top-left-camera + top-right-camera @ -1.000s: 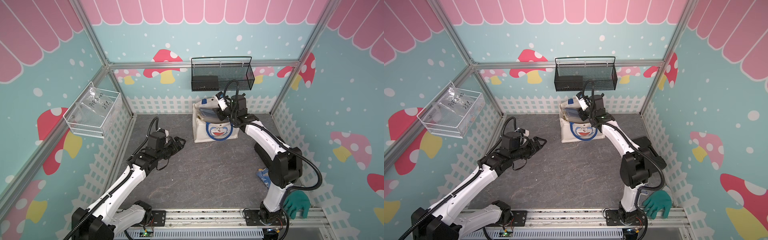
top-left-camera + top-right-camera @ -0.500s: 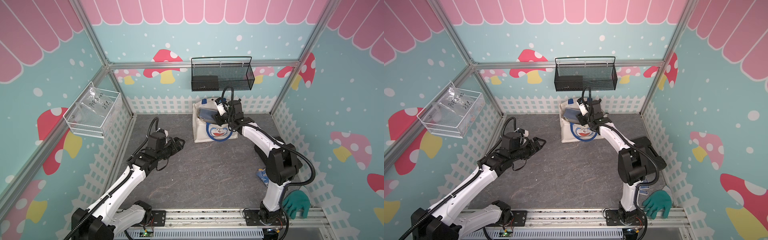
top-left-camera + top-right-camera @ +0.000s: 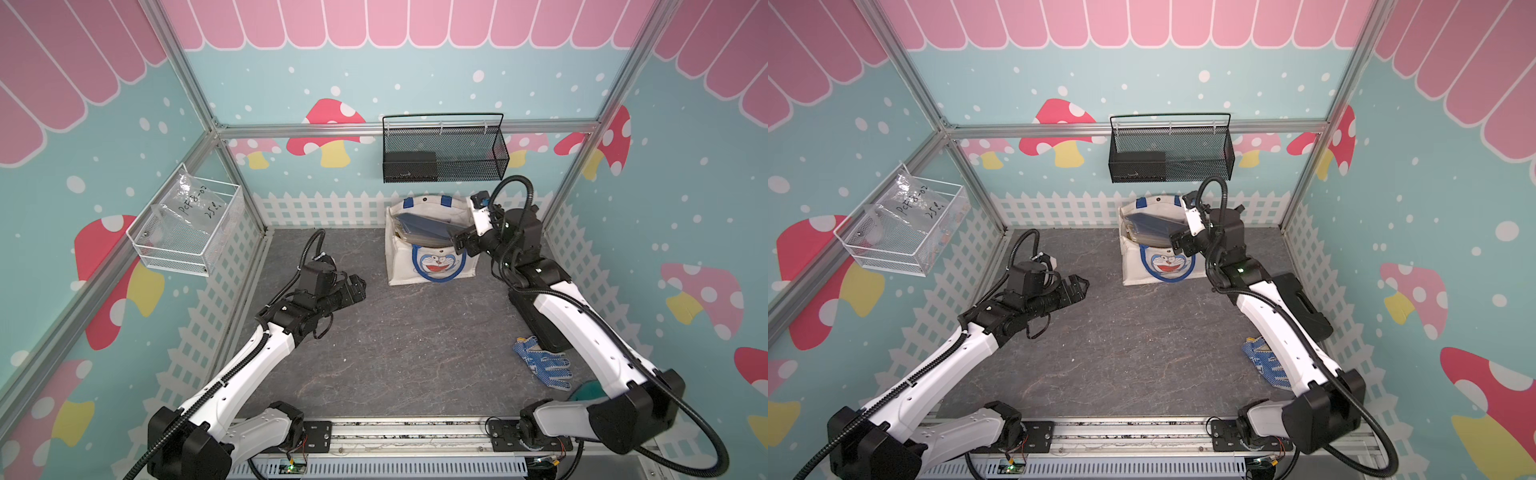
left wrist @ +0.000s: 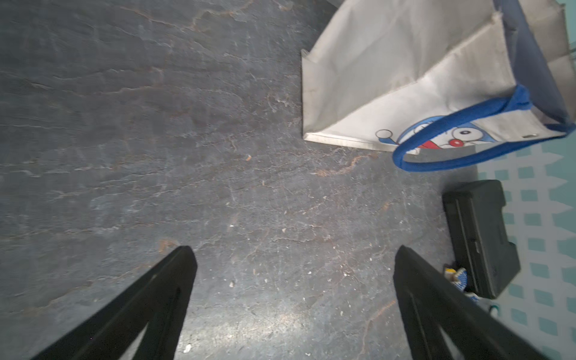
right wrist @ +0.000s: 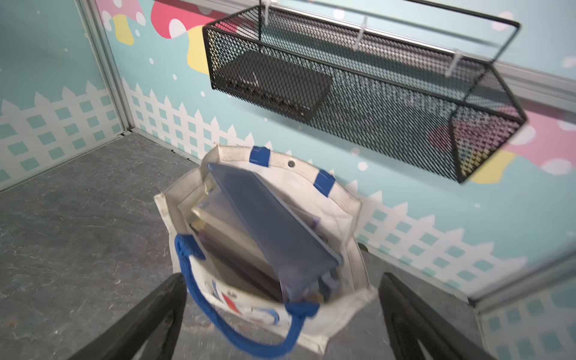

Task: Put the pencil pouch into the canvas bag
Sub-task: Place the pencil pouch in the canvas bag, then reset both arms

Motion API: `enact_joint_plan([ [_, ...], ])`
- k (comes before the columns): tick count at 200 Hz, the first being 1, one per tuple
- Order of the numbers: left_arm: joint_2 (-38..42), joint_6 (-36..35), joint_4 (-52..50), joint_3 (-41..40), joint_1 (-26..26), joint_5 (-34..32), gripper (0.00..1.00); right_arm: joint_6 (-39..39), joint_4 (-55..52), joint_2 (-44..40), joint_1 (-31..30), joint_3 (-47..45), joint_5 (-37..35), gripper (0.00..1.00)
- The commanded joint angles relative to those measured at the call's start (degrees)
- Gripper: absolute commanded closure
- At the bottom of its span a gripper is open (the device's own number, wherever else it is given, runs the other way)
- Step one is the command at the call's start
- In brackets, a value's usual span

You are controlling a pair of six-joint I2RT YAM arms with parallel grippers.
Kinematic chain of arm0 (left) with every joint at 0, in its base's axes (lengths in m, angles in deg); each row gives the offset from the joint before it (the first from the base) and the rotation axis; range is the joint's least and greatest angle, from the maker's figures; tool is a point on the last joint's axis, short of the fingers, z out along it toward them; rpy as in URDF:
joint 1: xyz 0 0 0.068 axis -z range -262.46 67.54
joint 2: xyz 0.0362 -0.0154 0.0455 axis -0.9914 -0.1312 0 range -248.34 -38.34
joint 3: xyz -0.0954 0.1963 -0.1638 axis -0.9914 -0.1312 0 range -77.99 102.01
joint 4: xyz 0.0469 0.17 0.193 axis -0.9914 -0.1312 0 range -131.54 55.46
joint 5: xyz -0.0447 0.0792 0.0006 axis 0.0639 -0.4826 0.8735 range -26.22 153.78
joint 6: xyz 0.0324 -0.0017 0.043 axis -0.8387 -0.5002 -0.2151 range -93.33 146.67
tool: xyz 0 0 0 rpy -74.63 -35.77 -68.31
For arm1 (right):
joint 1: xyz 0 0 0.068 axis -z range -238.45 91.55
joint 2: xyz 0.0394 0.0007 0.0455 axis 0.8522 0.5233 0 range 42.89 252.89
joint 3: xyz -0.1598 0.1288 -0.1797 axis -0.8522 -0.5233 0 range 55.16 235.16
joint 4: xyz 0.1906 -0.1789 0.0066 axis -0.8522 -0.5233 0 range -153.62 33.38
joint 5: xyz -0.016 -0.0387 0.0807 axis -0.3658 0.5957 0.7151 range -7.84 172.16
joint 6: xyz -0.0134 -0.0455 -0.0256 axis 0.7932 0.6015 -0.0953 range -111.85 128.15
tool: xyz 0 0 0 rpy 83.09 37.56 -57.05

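Inside the canvas bag (image 5: 339, 218) the pencil pouch (image 5: 268, 230) leans tilted, one end poking up. Both my grippers (image 5: 280, 311) (image 4: 293, 299) stand apart, empty. I judge the pouch light, flat and smooth, so I'd pinch its raised end.

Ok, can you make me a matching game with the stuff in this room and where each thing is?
Things:
1. pencil pouch
2. canvas bag
3. black mesh basket
4. spotted glove

Places:
A. hanging on the back wall
B. lying on the floor by the right arm
C. leaning inside the bag
D. standing on the floor below the basket

Pairs: 1-C, 2-D, 3-A, 4-B
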Motion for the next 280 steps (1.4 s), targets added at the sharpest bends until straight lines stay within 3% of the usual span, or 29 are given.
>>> enact_joint_plan([
  [1,0.4,-2.4,0.1,-0.2,-1.3,-8.7,0.01,-3.5,0.7,-9.8,0.2,-9.4,-7.9,0.02],
  [36,0.8,-0.3,5.6,-4.2,-3.2,-12.5,0.01,-9.2,3.2,-24.5,1.8,-27.0,-17.8,0.01],
  [66,-0.5,-5.2,7.9,-5.4,-3.2,-18.1,0.01,-13.3,9.7,-31.3,3.4,-40.2,-22.8,0.01],
  [82,0.0,-11.3,12.8,-7.4,-3.2,-18.5,0.01,-13.0,16.7,-32.3,4.6,-46.7,-24.5,0.01],
  [117,0.5,-22.5,22.4,-13.3,-3.2,-24.3,0.01,-9.3,29.8,-24.3,7.5,-53.5,-27.5,0.01],
  [136,1.3,-27.1,28.7,-17.4,-3.6,-26.4,0.01,-5.4,41.6,-19.2,9.7,-57.6,-24.4,0.01],
  [170,-0.7,-29.2,41.9,-23.8,-7.8,-25.2,0.01,-7.1,55.0,-8.5,14.0,-61.5,-21.7,0.01],
  [192,-5.8,-29.9,52.0,-26.6,-10.8,-23.9,0.01,-3.4,63.8,-1.1,15.1,-60.3,-18.0,0.01],
  [213,-12.0,-31.7,57.1,-26.4,-12.0,-23.6,0.01,-2.1,62.0,6.1,17.3,-54.8,-17.0,0.01],
  [237,-15.4,-32.5,60.4,-26.4,-12.8,-24.1,0.01,-2.5,59.6,7.3,18.3,-52.9,-14.8,0.01],
  [280,-21.8,-34.1,73.1,-28.3,-16.8,-16.3,0.01,-4.0,73.5,14.3,21.3,-53.8,-9.3,0.01],
])
